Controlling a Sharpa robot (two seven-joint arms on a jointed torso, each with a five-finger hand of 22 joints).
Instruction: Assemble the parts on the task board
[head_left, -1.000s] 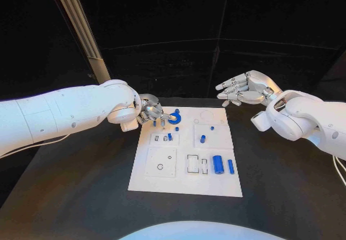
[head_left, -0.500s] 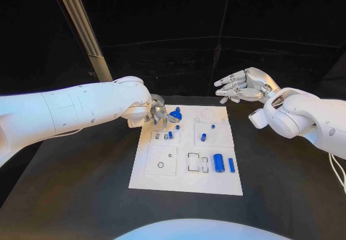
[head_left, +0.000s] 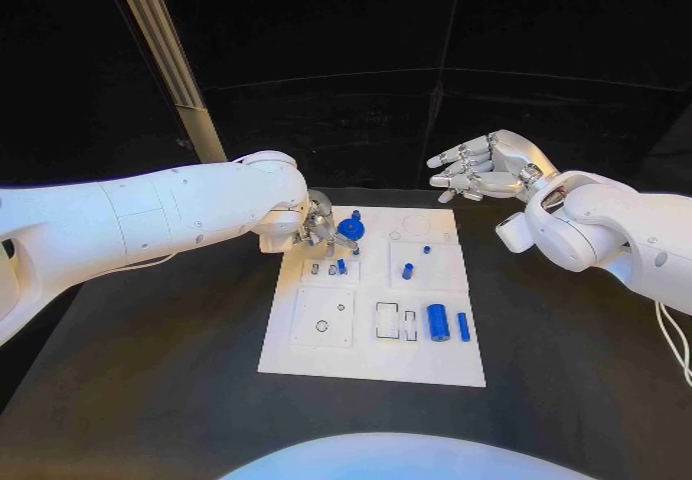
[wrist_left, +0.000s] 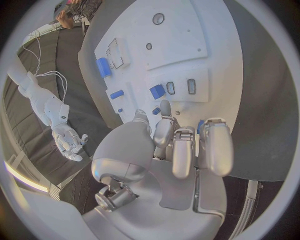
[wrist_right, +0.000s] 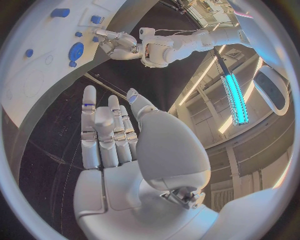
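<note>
Probably reaching for small blue piece beside blue gear (head_left: 351, 232) at task board (head_left: 372, 365) far-left corner: left hand (head_left: 320, 228) fingers near it, right hand (head_left: 483, 166) empty, splayed, clear beyond board.

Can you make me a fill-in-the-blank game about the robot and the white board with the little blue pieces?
1. The table under the task board is ____ in colour.
2. The left robot hand reaches down beside the blue ____-shaped part, the one with teeth round its edge.
3. The right robot hand is lifted in the air and holds ____.
4. The biggest blue cylinder lies near the board's ____ edge in the head view.

Missing words: black; gear; nothing; right
</note>
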